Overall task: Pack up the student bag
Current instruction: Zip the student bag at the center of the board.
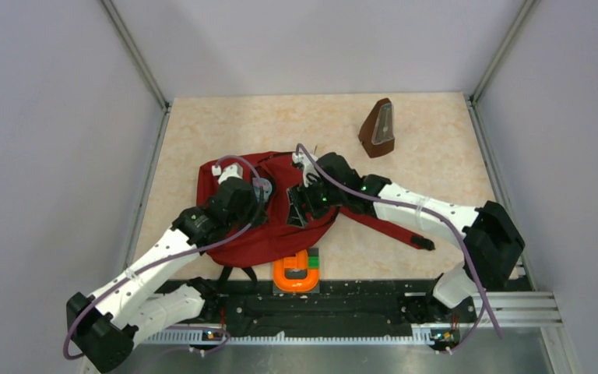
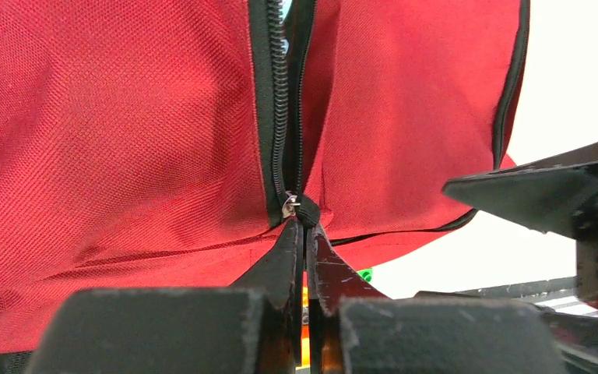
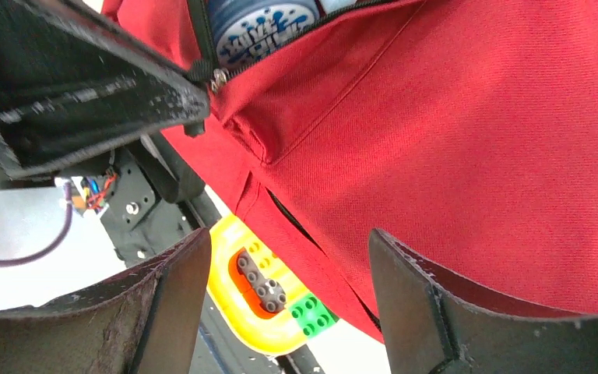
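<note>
The student bag (image 1: pixel 280 234), dark red with a black zipper, lies at the near middle of the table. My left gripper (image 1: pixel 262 195) rests on its top. In the left wrist view it (image 2: pixel 305 226) is shut on the black zipper pull (image 2: pixel 300 207) at the end of the zipper (image 2: pixel 279 101). My right gripper (image 1: pixel 302 209) is open just right of it, above the bag's front panel (image 3: pixel 452 140), holding nothing. In the right wrist view its jaws (image 3: pixel 288 241) stand wide apart. A blue-and-white printed container (image 3: pixel 261 27) shows inside the bag's opening.
An orange U-shaped toy with green and grey blocks (image 1: pixel 300 273) lies at the bag's near edge and also shows in the right wrist view (image 3: pixel 269 292). A brown wedge-shaped object (image 1: pixel 378 128) stands at the far right. The bag's long red strap (image 1: pixel 389 227) runs under my right arm.
</note>
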